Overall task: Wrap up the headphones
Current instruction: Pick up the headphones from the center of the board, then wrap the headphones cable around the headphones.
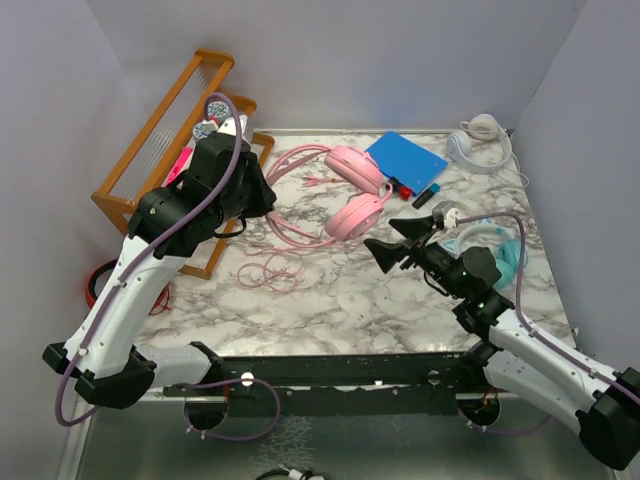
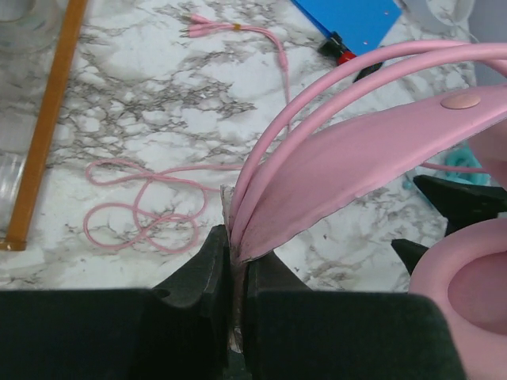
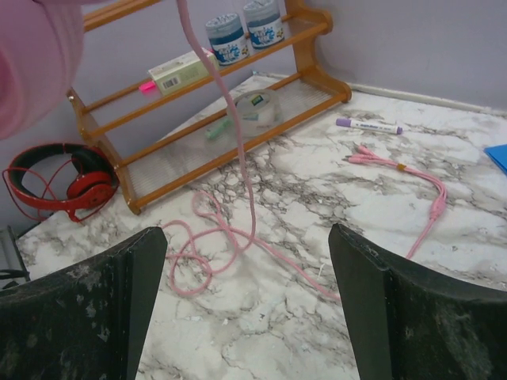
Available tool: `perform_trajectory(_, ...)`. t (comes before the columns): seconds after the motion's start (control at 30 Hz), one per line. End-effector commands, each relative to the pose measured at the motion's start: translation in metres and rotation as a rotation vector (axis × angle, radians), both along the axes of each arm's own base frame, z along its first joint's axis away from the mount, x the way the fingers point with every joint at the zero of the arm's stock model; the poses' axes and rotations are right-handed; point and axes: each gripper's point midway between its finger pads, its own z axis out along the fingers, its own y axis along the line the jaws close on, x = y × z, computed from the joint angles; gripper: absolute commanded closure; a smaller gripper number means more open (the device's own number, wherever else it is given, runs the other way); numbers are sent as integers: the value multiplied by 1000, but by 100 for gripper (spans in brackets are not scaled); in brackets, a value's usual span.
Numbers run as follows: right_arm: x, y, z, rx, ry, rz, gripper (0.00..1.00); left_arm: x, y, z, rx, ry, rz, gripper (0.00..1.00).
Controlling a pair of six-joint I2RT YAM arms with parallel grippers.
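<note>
The left pincer (image 2: 238, 257) is clenched on the headband of the pink headphones (image 1: 356, 190), holding them steady over the bench (image 1: 350, 300), probably so the right pincer (image 3: 245, 237), wide open nearby, can gather the loose cable (image 3: 207, 245) for winding

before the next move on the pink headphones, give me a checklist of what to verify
1. Left gripper shut on the headband of the pink over-ear headphones: ok.
2. Right gripper open and holding nothing: ok.
3. Thin pink cable wound up: not ok, loose loops lie on the marble table.
4. Branched plug end of the cable lying free, apart from the purple marker: ok.
5. Cable clear of the wooden rack: cannot tell, one strand hangs in front of it in the right wrist view.
</note>
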Motion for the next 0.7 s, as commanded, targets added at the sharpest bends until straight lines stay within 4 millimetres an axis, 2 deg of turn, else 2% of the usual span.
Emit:
perform_trajectory(0.0,-6,6,20,100,-102,49,8,-10,-41,34,-211,-7,-151,100)
perform_trajectory(0.1,-7,12,24,118,-133,78,8,-20,-62,39,-288,21,-255,100)
perform_trajectory(0.27,13,24,23,77,-86,69,8,-31,-83,51,-372,34,-369,100)
perform_trajectory(0.4,26,22,23,79,-64,14,11,-40,-98,60,-433,53,-460,100)
perform_trajectory(0.47,29,21,23,82,-53,0,16,-45,-103,66,-462,55,-500,100)
perform_trajectory(0.53,26,22,23,80,-54,13,26,-50,-106,75,-490,42,-533,100)
perform_trajectory(0.67,23,18,24,80,-55,8,54,-54,-108,80,-503,29,-563,100)
